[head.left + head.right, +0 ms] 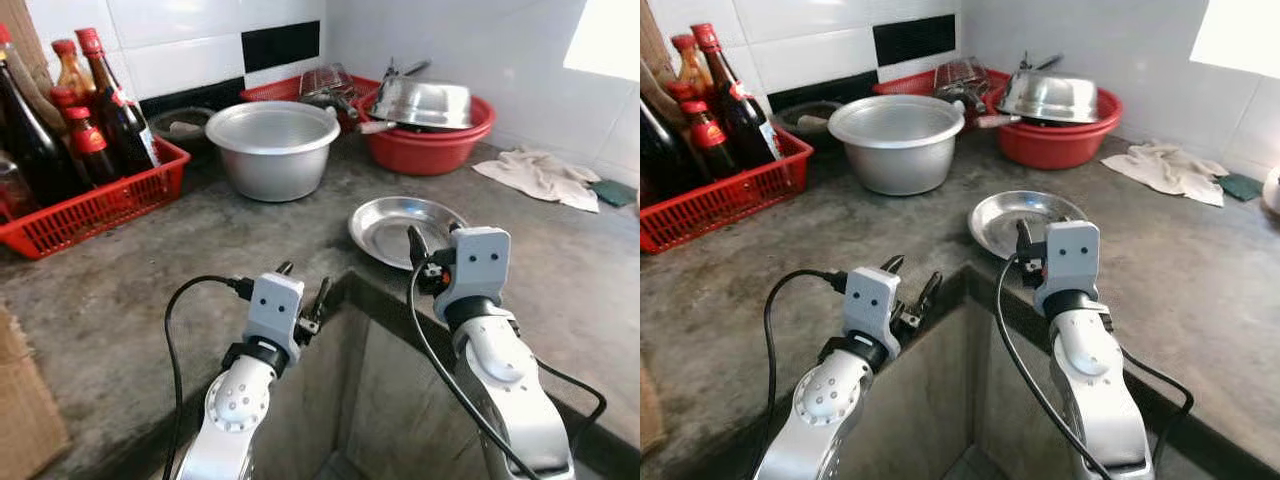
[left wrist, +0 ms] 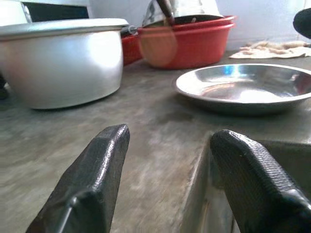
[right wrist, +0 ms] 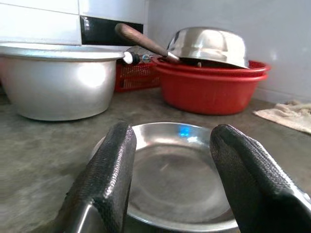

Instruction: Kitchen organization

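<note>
Bare worktop [image 1: 150, 290] lies open ahead of the left claw [image 1: 303, 290], up to the big metal pot [image 1: 272, 148] far ahead. The steel plate [image 1: 395, 228] sits right before the right claw [image 1: 432, 240]. To the right, worktop stays free as far as the cloth [image 1: 538, 175]; a red crate [image 1: 95, 208] of bottles blocks the far left.

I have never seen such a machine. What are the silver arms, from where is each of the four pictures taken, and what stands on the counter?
The silver arms belong to a humanoid robot. Two pictures come from a stereo camera on its head, looking down; the other two come from cameras on its wrists, looking along the black fingers. The left end effector and the right end effector are both open and hold nothing. The right one is at the near rim of a steel plate. On the grey counter also stand a large metal pot, a red basin with a steel bowl on top, a red crate of bottles, and a cloth.
</note>
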